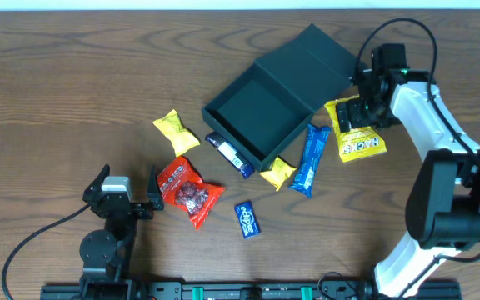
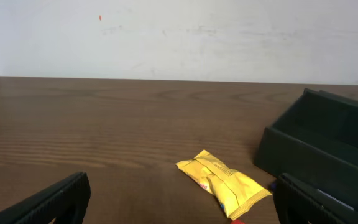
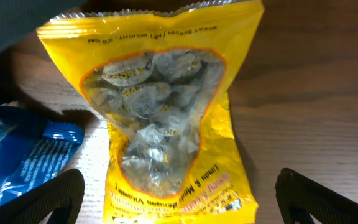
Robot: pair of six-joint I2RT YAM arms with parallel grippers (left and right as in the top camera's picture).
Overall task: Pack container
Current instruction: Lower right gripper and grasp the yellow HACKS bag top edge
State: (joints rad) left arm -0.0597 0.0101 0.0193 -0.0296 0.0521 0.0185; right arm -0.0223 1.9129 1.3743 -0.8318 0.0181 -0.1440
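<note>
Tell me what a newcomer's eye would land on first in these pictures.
The open, empty dark container sits mid-table, its lid flung back toward the far right. By its right corner, the right gripper hangs open over a big yellow bag of wrapped sweets. Bright snack packets lie scattered along the container's near side, the red packet standing out most.

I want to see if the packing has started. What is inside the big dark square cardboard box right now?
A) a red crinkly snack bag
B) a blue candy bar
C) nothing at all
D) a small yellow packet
C: in the overhead view the dark teal square cardboard box lies open with its lid folded back, and its bare floor shows with nothing on it.
</note>
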